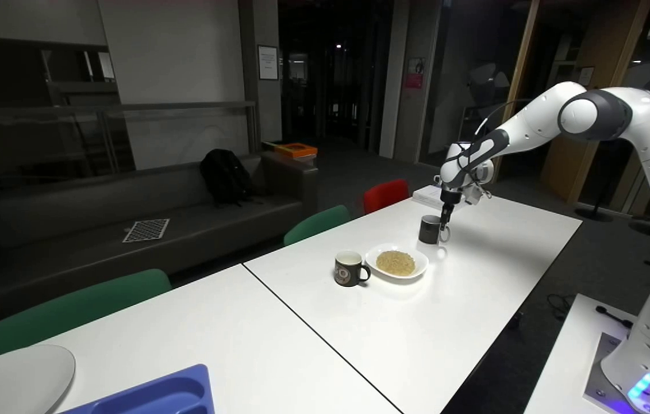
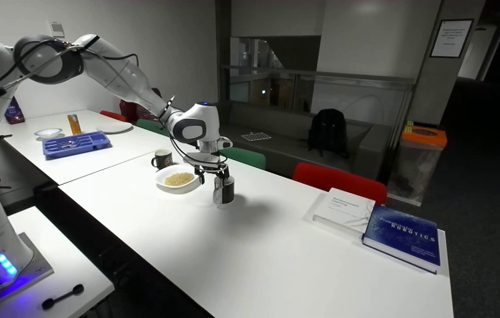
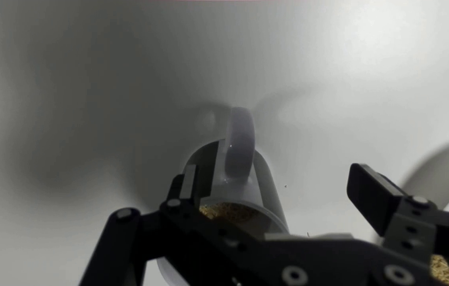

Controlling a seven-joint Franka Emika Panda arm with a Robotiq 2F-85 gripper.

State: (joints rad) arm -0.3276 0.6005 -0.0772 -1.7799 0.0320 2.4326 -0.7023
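My gripper (image 3: 276, 186) stands open above the table, its two fingers wide apart with nothing gripped between them. Close by is a dark mug (image 3: 268, 174) with a pale handle (image 3: 240, 143) and golden-brown bits inside; the left finger overlaps its rim in the wrist view, and I cannot tell whether they touch. In both exterior views this mug (image 1: 429, 231) (image 2: 229, 192) is upright under the gripper (image 2: 212, 177). A white bowl (image 1: 375, 253) (image 2: 160, 182) of grain-like food sits beside it. Past the bowl stands a black printed mug (image 1: 345, 271) (image 2: 162, 160).
A white book (image 2: 345, 207) and a blue book (image 2: 402, 236) lie near the table's end. On the adjoining table are a blue cutlery tray (image 2: 75, 145), a large pale plate (image 1: 17, 376) and an orange-topped container (image 2: 74, 124). Red (image 2: 340, 179) and green chairs (image 1: 316, 224) line one side.
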